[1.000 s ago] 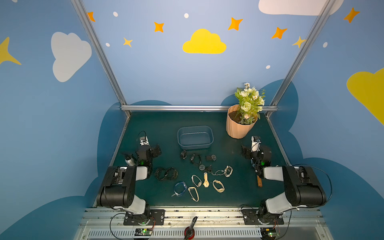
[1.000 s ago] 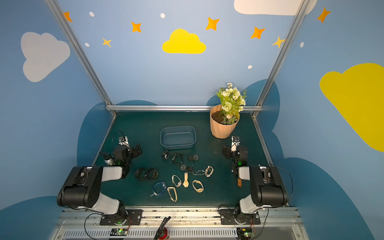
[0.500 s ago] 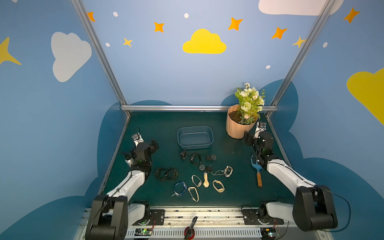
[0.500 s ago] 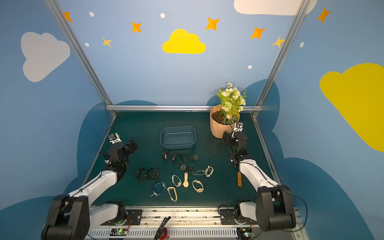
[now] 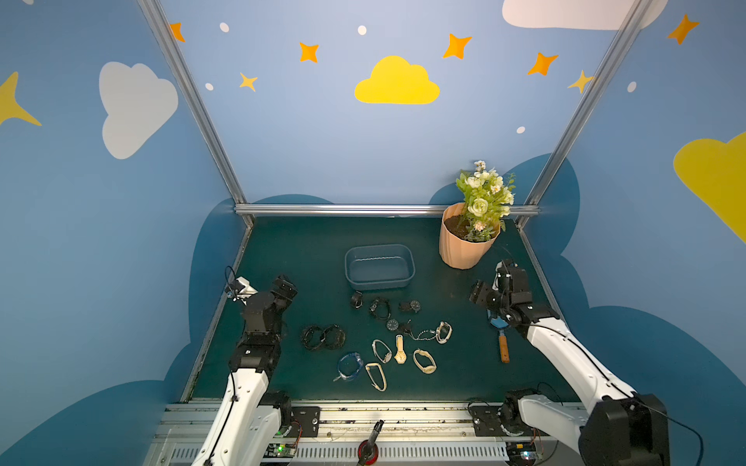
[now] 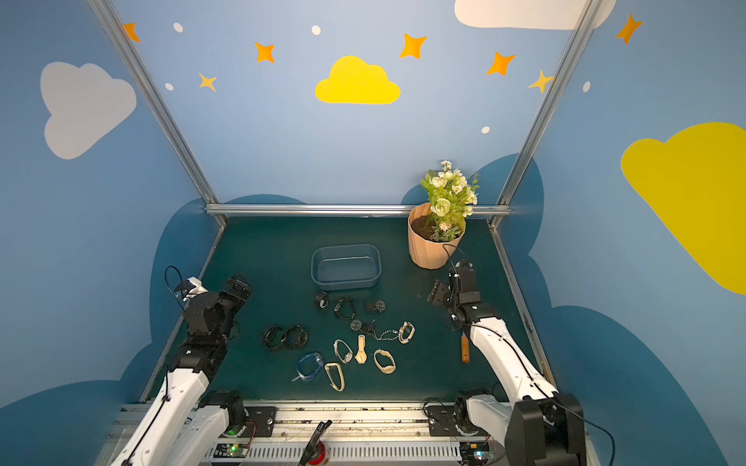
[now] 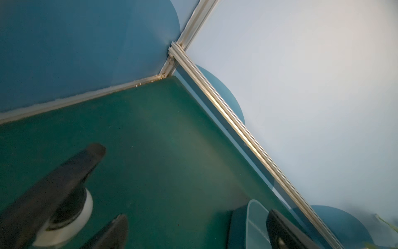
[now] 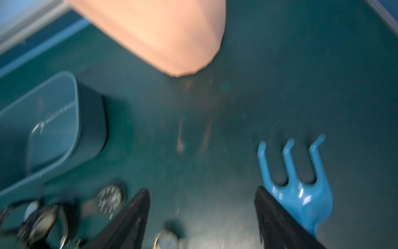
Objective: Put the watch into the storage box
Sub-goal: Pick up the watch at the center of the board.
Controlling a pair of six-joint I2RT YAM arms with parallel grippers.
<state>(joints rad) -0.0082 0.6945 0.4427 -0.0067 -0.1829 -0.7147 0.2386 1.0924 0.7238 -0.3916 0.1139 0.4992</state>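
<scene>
Several watches lie loose on the green table, among them a black one (image 5: 379,308) (image 6: 344,308) and a cream one (image 5: 424,361) (image 6: 384,361). Behind them stands the blue-grey storage box (image 5: 379,266) (image 6: 346,266), with nothing in it. My left gripper (image 5: 284,288) (image 6: 238,288) (image 7: 198,226) hovers open at the table's left, with the storage box (image 7: 252,224) by one fingertip. To the right of the box my right gripper (image 5: 480,296) (image 6: 438,294) (image 8: 202,200) hangs open and holds nothing. Below it are a black watch dial (image 8: 111,197) and a white-faced watch (image 8: 167,240).
A ribbed peach flowerpot (image 5: 464,246) (image 6: 432,248) (image 8: 161,32) with flowers stands at the back right. A hand rake with a blue head (image 8: 301,187) and a wooden handle (image 5: 502,347) (image 6: 465,349) lies under my right arm. Metal rails and blue walls enclose the table.
Both arms have unfolded from their tucked pose and reached out over the table. My right gripper has swung from the flowerpot toward the watches, and its jaws have narrowed a little.
</scene>
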